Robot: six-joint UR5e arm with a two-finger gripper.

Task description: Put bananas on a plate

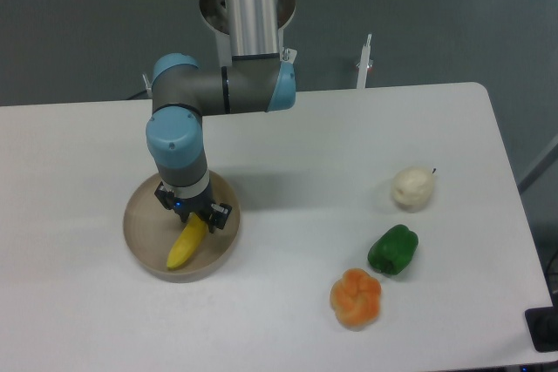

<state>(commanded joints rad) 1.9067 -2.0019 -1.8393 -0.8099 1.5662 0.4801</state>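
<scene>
Lower right of frame, nearest: orange lobed fruit. Just up and right of it, a green pepper. Above that, a pale cream fruit with a short dark stem. All three well apart from the work area. No labels or print on any of them.

Lower left: the plate, round, beige-tan, low rim, on the white table. The banana lies inside the plate, toward its lower right part. Long axis runs diagonally: free tip down-left near the rim, upper end up-right under the tool.

The gripper sits directly over the banana's upper-right end. Fingers appear to straddle that end, opening to release it, though contact is partly hidden by the gripper body. A small blue light shows on the wrist housing. Whether the banana's underside rests on the plate floor or hangs slightly above it cannot be told from this angle.

Key relation: banana extends down-left from the tool, wholly within the rim outline. Judgement: placement is near its end; the release is under way; the next move looks like a straight lift, which should clear the rim.

Upper centre: arm, grey links, blue joint caps, silver column behind. No readable brand or writing. Thin white upright object beyond the table's far edge; identity unclear.
</scene>
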